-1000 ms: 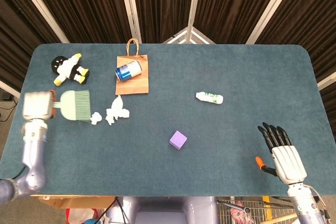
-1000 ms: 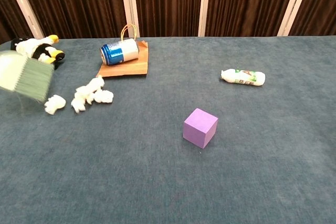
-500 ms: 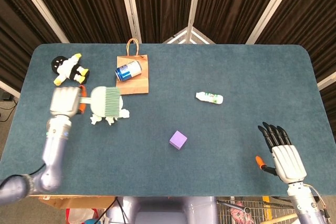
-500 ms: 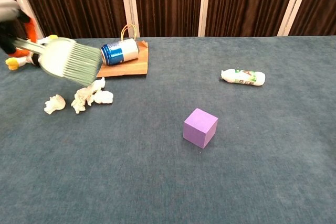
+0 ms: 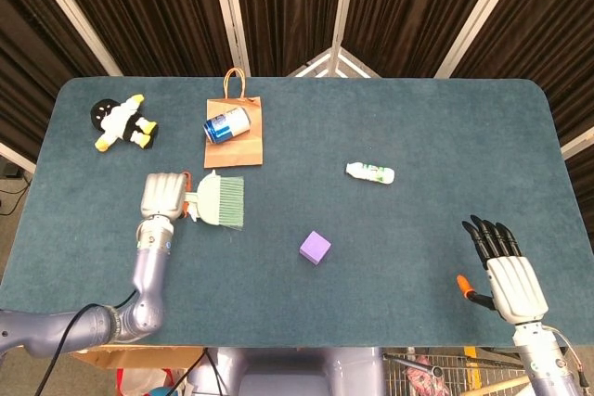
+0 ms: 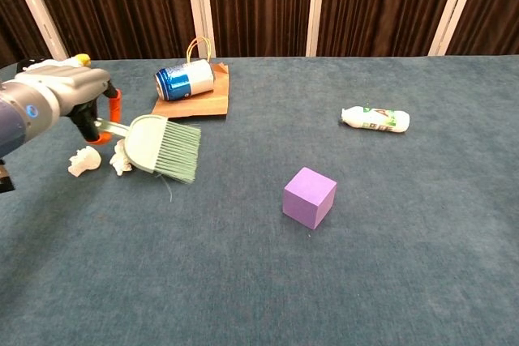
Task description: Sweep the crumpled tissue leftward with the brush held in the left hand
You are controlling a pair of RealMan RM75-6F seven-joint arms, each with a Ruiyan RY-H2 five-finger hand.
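My left hand [image 5: 164, 196] [image 6: 63, 91] grips the handle of a pale green brush [image 5: 221, 201] [image 6: 163, 145], bristles pointing right and down toward the table. Crumpled white tissue lies in pieces: one lump [image 6: 83, 160] to the left and another [image 6: 122, 160] partly hidden behind the brush head. From the head view the brush and hand cover most of the tissue; only white scraps peek out above the brush and below its handle. My right hand [image 5: 506, 276] hovers near the front right of the table, fingers spread, holding nothing.
A blue can [image 5: 227, 124] [image 6: 185, 80] lies on a brown paper bag [image 5: 245, 149] [image 6: 204, 104] just behind the brush. A plush penguin [image 5: 121, 122] sits far left, a small white bottle [image 5: 370, 172] [image 6: 375, 119] right of centre, a purple cube [image 5: 316, 248] [image 6: 309, 197] nearer the front.
The left hand has carried the brush rightward over the tissue and lowered it, so the brush head now sits on the right side of the pieces. The right hand barely shifted.
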